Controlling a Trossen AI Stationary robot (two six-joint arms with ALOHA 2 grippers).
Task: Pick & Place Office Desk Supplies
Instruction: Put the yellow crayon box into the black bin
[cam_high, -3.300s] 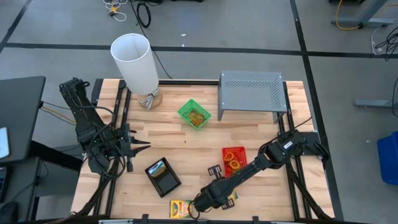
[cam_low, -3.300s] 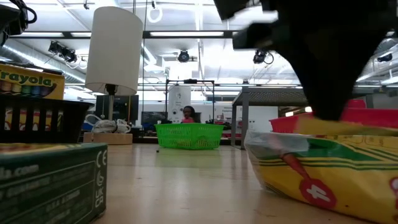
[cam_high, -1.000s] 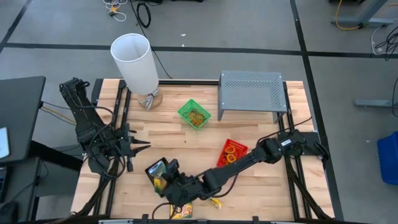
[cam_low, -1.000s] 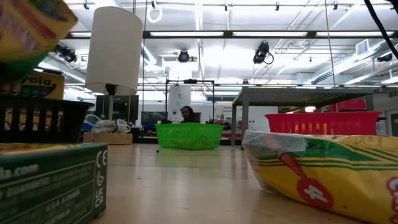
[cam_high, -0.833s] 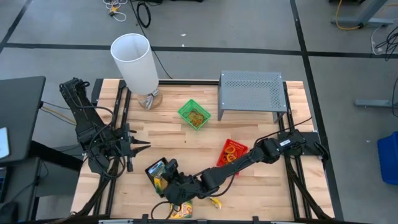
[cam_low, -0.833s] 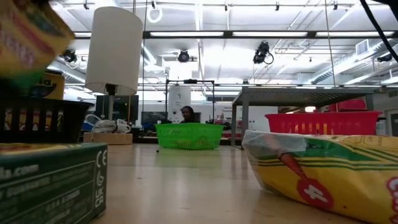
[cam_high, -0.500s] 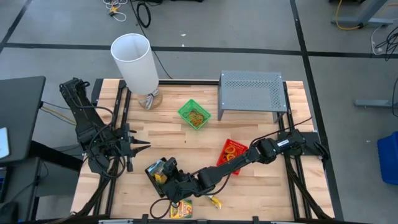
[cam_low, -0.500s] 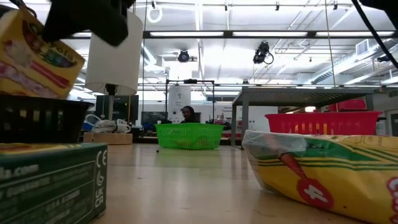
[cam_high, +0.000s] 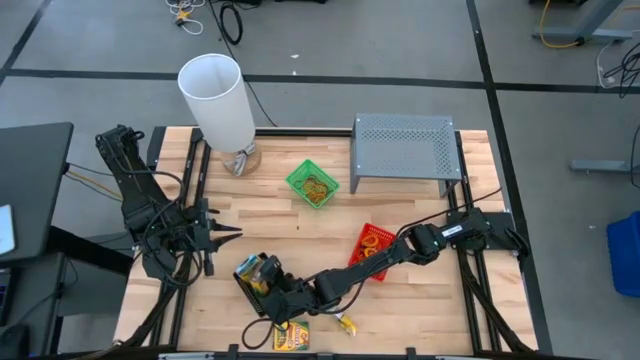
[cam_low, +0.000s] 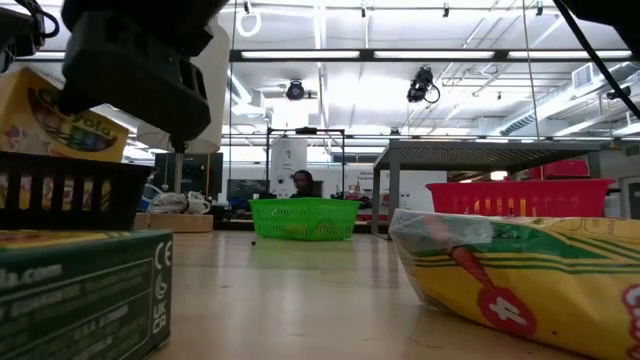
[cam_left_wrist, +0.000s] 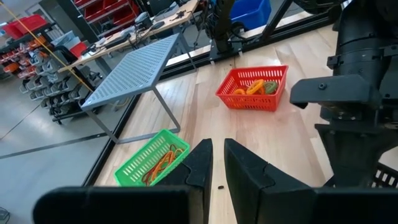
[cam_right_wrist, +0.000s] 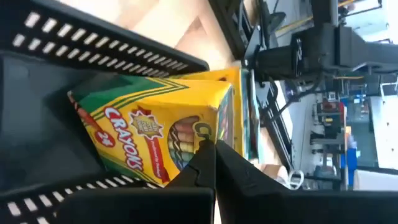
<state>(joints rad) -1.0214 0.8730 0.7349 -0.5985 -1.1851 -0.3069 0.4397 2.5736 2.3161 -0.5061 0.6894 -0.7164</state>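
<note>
Black mesh marks the landmark: the black tray (cam_high: 262, 284) near the table's (cam_high: 300, 230) front edge. The right gripper (cam_high: 268, 277) reaches across to it and hangs over its interior, jaws shut and empty at the edge of a yellow-green crayon box (cam_right_wrist: 155, 134) that sits tilted inside the tray against its wall. From table height that box (cam_low: 45, 125) rises above the tray's rim (cam_low: 70, 190) under the dark gripper body.

A second crayon box (cam_high: 292, 338) lies flat on the table just in front of the black tray, and a third, crumpled one (cam_high: 345, 323) lies beside it toward the right arm's side. The red tray (cam_high: 373, 250), holding coloured loop bands (cam_left_wrist: 256, 88), stands well to the right of the black tray; the green tray (cam_high: 312, 184) with tan rubber bands (cam_left_wrist: 163, 163) sits well behind it.

The left gripper (cam_high: 228, 234) waits to the left of the black tray and apart from it, its jaws nearly together with only a narrow slit, holding nothing.
</note>
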